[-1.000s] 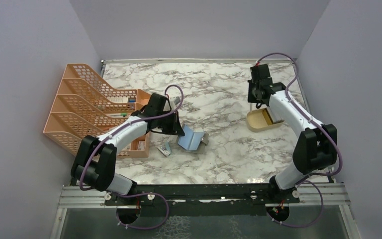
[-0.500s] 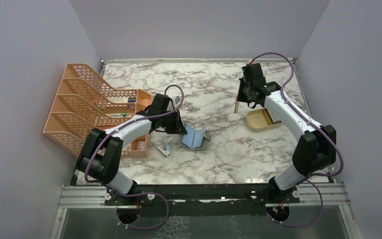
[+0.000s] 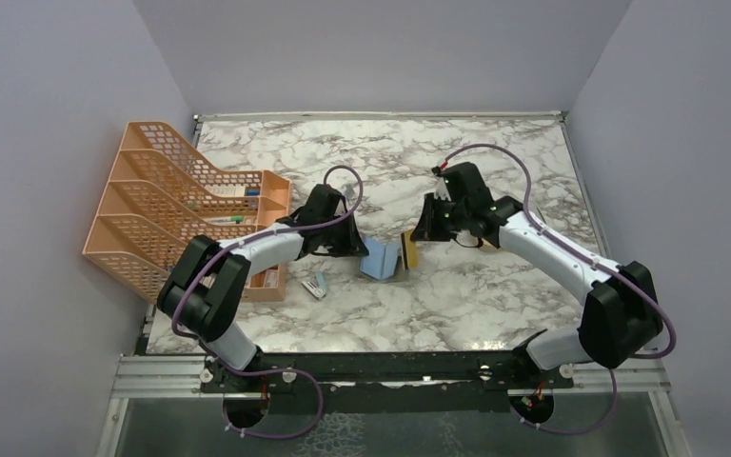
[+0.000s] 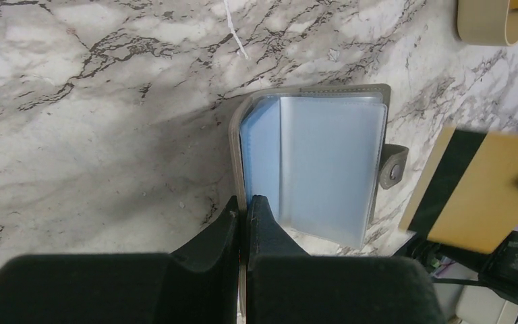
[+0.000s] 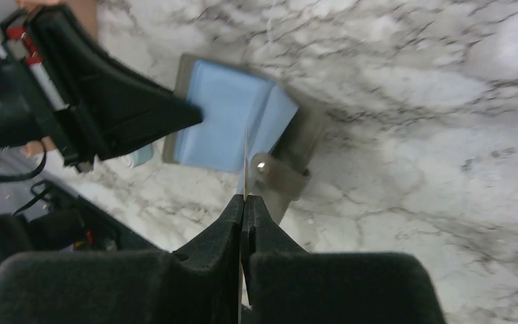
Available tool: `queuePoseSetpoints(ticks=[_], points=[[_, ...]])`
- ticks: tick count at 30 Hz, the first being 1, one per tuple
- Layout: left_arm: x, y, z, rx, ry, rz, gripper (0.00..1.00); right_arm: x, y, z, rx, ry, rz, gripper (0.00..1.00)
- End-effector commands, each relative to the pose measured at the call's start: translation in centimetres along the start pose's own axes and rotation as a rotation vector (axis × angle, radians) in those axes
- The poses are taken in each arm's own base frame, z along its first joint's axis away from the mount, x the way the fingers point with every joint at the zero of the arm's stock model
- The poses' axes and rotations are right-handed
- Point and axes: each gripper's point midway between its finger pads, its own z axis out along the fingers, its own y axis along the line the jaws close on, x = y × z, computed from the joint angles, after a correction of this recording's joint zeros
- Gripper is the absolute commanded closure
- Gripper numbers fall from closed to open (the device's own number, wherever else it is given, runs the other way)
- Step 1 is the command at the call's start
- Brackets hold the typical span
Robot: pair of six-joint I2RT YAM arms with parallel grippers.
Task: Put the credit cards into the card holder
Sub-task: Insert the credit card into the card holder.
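Left jaws are closed on the card holder (image 4: pixel 330 169) cover; right jaws on a credit card (image 4: pixel 485 196), judged stiff, light, slick, best pinched endwise.

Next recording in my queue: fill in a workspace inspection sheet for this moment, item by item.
Surface: white marble-patterned table, level.
Job's things: grey folding card holder with light blue pockets, open on the table; tan-gold credit card held close by its snap tab.
Clutter: orange mesh file rack at left; shallow tan tray; small blue-white item.
Grippers: left gripper fingers shut on holder's cover edge; right gripper shut on the card.
Cables: purple cables looped along both arms.
Surroundings: plain lilac walls; metal frame rails and a dark floor strip at the front.
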Motion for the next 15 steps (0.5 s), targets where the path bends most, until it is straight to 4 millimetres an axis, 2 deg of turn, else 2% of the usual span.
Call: queuePoseSetpoints(ticks=[1,5,9,12,15], points=[[-0.3,0.6,0.7,-0.027,-0.062,-0.010,1.00,1.6,5.0,-0.8,-0.229,0.025,0.030,0.99],[0.2,0.4,0.8,-0.015,-0.058,-0.018,1.00,2.5,7.0,-1.3,-0.289,0.005,0.056,0.99],[0.4,0.0,0.4,-0.004,-0.069,-0.019,1.00,3.2,7.5,-0.7,-0.303,0.010,0.103,0.99],[0.6,-0.5,0.1,0.009,-0.069,-0.016,1.00,3.3,7.8,-0.1,-0.295,0.021,0.136,0.99],[0.6,-0.9,-0.2,0.014,-0.073,-0.022,1.00,2.6,8.9,-0.6,-0.306,-0.010,0.139,0.99]])
